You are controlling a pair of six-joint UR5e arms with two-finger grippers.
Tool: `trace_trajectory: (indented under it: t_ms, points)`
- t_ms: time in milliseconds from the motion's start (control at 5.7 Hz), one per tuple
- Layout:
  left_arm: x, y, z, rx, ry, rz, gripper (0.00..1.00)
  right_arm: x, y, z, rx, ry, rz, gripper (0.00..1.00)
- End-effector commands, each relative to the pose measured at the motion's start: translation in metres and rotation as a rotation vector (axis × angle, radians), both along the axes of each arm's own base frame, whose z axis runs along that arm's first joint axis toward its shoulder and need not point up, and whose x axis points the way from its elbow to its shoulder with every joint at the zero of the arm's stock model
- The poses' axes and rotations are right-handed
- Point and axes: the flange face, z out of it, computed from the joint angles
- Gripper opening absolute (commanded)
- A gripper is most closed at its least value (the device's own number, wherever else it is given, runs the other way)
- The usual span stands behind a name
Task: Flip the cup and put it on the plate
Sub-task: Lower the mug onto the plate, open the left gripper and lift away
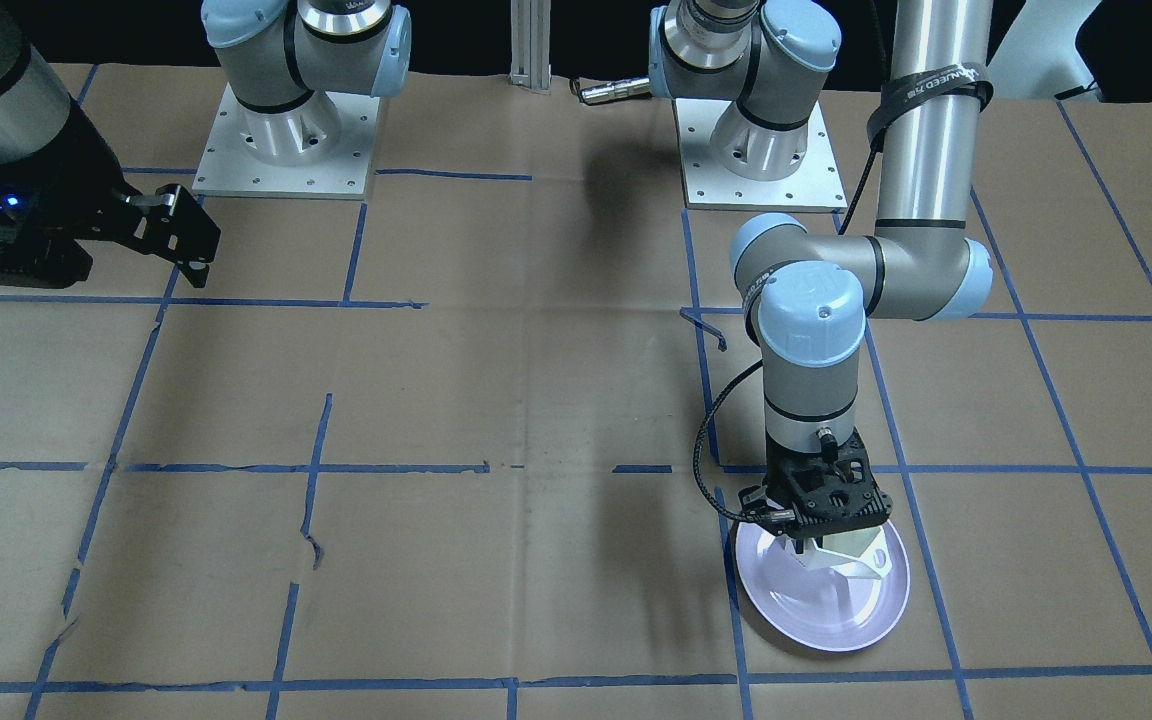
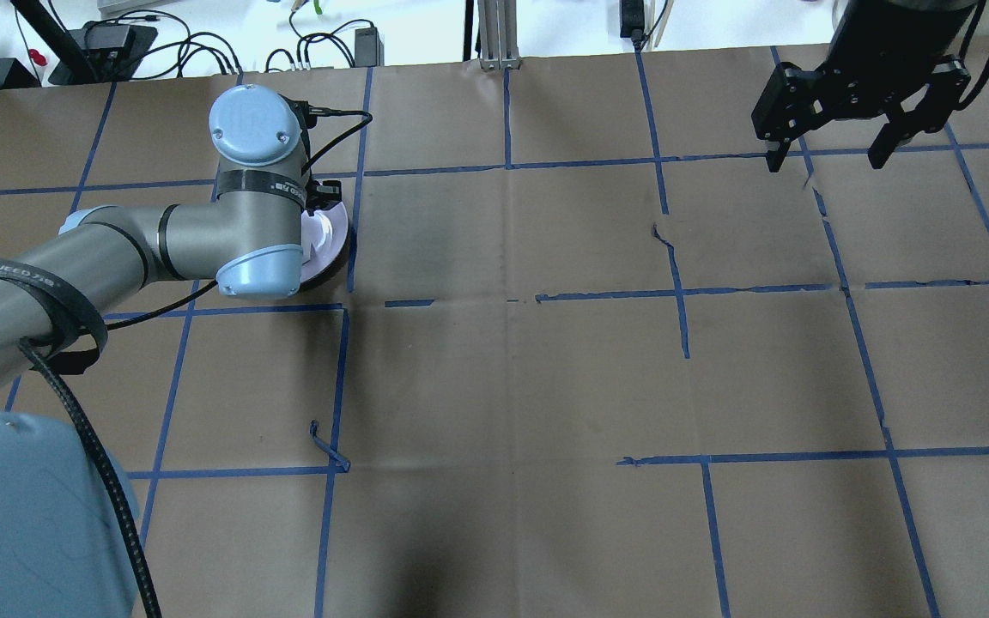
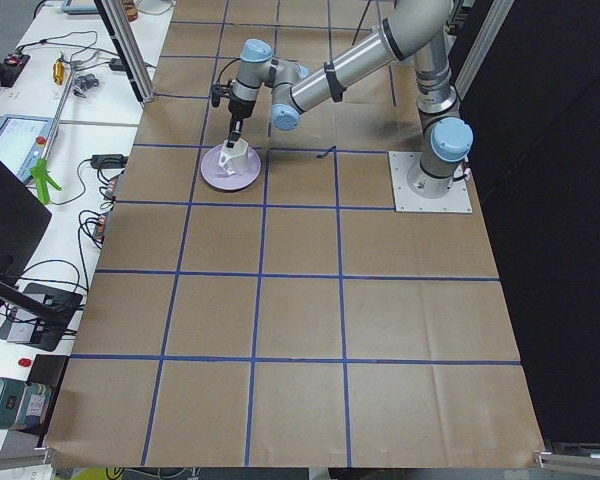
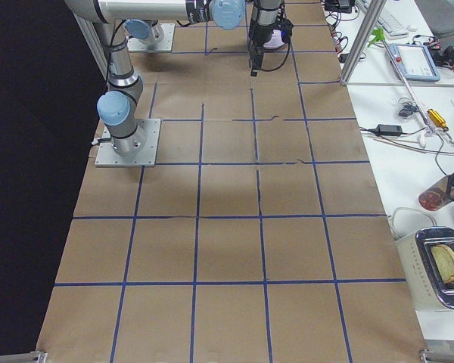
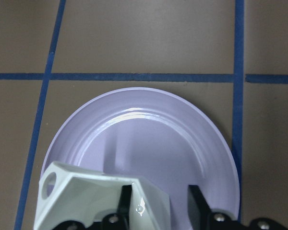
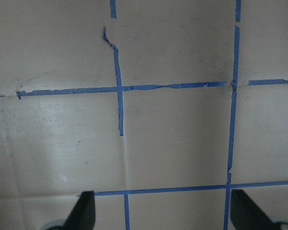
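The plate (image 1: 826,615) lies on the brown papered surface (image 1: 436,400) at the lower right of the front-facing view, just beside a blue tape line. The left end effector (image 1: 816,545) points down at a slant over the plate's upper part. The cup (image 1: 851,555) sits directly under it, within the plate's rim, and its white facets look tilted. Whether its base or its side meets the plate cannot be told. In the left wrist view the cup (image 5: 86,196) fills the lower left corner over the lavender plate (image 5: 149,134). The left end effector (image 5: 161,206) is partly open around the cup's narrow printed end. One of its fingers (image 5: 125,201) overlaps the cup, while a strip of plate shows between the cup and the other finger. The right end effector (image 2: 828,161) hangs at the upper right of the overhead view, well apart from the plate. Its fingers are spread wide with nothing between them.
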Motion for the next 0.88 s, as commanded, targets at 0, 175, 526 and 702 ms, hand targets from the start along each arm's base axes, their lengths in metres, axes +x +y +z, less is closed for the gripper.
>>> trace_trajectory:
  t_ms: [0, 175, 526, 702]
  points:
    - [0.002, 0.005, 0.032, 0.029, 0.004, 0.002, 0.98, 0.000, 0.000, 0.000, 0.000, 0.000, 0.000, 1.00]
    - [0.002, 0.021, 0.094, 0.137, 0.088, -0.010, 0.98, 0.000, 0.000, 0.000, 0.000, 0.000, 0.000, 1.00]
    - [-0.006, 0.063, 0.197, 0.325, 0.271, 0.039, 0.98, 0.000, 0.000, 0.000, 0.000, 0.000, 0.000, 1.00]
    - [-0.018, 0.087, 0.226, 0.354, 0.327, 0.082, 0.98, 0.000, 0.000, 0.000, 0.000, 0.000, 0.000, 1.00]
